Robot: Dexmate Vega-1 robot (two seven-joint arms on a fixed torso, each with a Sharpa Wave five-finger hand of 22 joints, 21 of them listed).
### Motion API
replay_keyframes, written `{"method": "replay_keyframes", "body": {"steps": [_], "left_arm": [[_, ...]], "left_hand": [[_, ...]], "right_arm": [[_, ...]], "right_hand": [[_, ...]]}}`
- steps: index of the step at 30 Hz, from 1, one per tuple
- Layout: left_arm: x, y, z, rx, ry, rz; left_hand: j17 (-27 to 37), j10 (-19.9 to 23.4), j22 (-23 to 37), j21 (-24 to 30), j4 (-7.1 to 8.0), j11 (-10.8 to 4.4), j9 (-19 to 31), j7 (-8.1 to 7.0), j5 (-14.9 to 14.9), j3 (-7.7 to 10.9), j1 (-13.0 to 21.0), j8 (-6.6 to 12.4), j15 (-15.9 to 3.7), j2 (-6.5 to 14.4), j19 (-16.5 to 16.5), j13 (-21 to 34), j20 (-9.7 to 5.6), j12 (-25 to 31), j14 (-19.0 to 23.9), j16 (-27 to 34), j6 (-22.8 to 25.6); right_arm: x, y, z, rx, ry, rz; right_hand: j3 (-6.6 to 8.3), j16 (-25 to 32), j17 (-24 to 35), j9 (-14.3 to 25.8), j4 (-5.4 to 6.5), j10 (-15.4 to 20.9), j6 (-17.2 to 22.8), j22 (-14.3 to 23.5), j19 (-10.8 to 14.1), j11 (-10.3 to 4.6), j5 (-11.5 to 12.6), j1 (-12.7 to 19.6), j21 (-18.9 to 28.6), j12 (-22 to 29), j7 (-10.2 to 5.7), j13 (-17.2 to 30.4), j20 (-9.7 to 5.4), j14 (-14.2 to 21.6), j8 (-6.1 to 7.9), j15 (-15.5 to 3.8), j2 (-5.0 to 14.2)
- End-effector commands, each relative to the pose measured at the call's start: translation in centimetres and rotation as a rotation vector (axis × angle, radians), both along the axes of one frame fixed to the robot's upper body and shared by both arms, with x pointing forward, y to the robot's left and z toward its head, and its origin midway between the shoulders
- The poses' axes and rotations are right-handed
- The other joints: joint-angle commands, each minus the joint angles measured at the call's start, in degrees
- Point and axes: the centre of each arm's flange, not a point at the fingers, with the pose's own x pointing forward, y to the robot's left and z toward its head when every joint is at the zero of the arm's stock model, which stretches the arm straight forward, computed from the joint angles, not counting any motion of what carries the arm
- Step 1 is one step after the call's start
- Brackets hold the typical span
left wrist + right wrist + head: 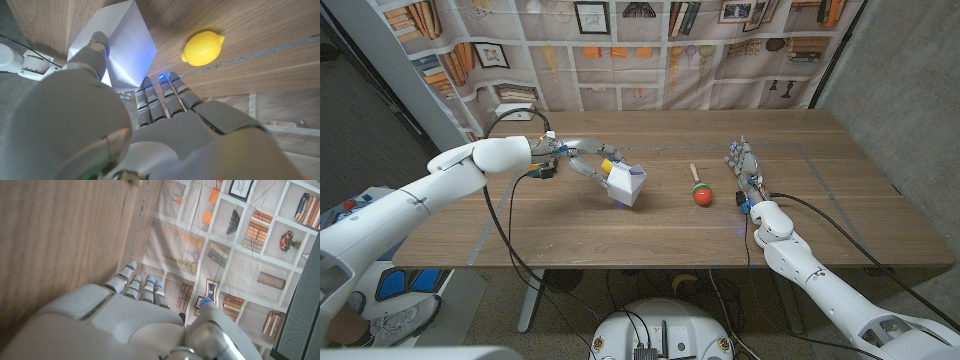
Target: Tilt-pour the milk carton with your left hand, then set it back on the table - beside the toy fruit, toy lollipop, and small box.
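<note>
One milk carton (626,184), tilted in our left hand (582,160) above the wooden surface (570,225).
We count two hands, one carton, one yellow toy lemon (202,48) and one toy lollipop (701,189). Our left fingers (156,99) wrap the white carton, the thumb against one face and the rest behind it, holding it on a slant. In the left wrist view the lemon lies on the surface just past those fingertips, close to the carton. The lollipop, with its red ball and wooden stick, lies between our two hands, apart from both. Our right hand (745,165) holds nothing, its fingers (137,285) straight and close together, near the surface.
</note>
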Motion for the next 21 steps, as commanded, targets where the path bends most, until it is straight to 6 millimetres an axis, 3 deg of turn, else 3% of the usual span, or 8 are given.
{"method": "replay_keyframes", "body": {"steps": [1, 21], "left_arm": [[-0.9, 0.0, 2.0, 0.081, -0.006, 0.046], [-2.4, -1.4, 6.0, 0.228, -0.066, 0.104]], "left_hand": [[0.32, 0.35, 0.23, -0.19, 0.03, 0.07, 0.29, 0.19, 0.24, -0.43, -0.13, 0.5, -7.49, 1.1, 0.59, 0.35, -5.59, 0.06, 0.63, -0.05, 0.1], [0.43, 0.67, 0.27, -0.28, 0.23, 0.25, 0.32, 0.67, 0.31, -1.26, -0.13, 0.85, -7.4, 1.98, 0.81, 0.76, -5.17, 0.05, 1.26, 0.07, 0.24]], "right_arm": [[-0.2, -0.4, -0.1, -0.008, 0.008, 0.009], [0.1, -0.9, 0.0, -0.025, 0.03, 0.031]], "right_hand": [[0.62, 0.35, -0.07, 0.18, -0.06, 0.05, 0.25, 0.18, 0.19, -0.02, 0.14, 0.37, 0.09, 0.23, -0.1, 0.11, 0.04, -0.23, 0.33, 0.3, 0.08], [0.83, 0.38, -0.16, 0.18, -0.11, -0.03, 0.29, 0.18, 0.2, -0.05, 0.11, 0.2, 0.08, 0.2, -0.15, 0.11, 0.05, -0.24, 0.33, 0.34, 0.05]]}}
